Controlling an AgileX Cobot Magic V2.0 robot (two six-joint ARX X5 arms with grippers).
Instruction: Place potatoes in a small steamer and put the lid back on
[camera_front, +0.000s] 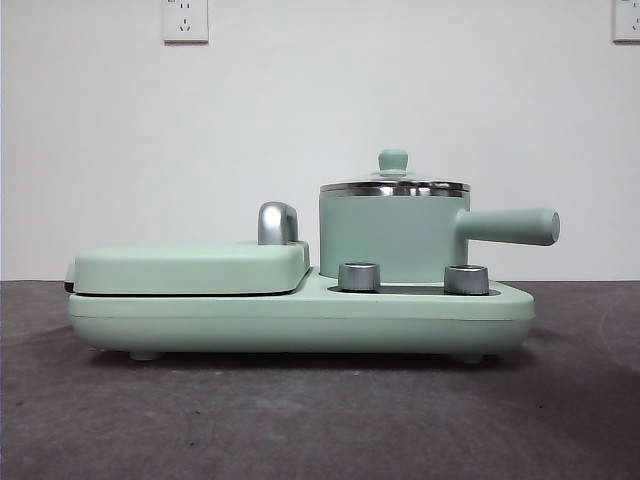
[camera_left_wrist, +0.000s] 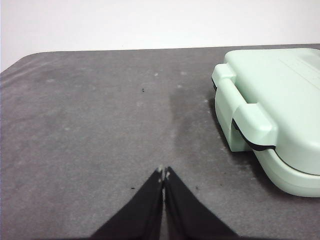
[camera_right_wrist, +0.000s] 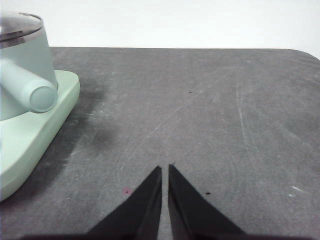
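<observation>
Front view shows the lid (camera_front: 395, 186) seated on the small steamer (camera_front: 385, 238), nearer the right gripper (camera_right_wrist: 165, 167), both grippers closed, empty; no potato visible.

Lidded small steamer (camera_right_wrist: 22, 65) on its base; right tool (camera_right_wrist: 165, 169) nearly closed above table (camera_right_wrist: 210, 110)

No readable txt, brand, nr or sign is showing anywhere: nothing printed on the small steamer (camera_front: 392, 238), its lid (camera_front: 394, 184), the grill plate (camera_front: 190, 268), the two knobs (camera_front: 360, 277) or the wall sockets (camera_front: 185, 20).
</observation>
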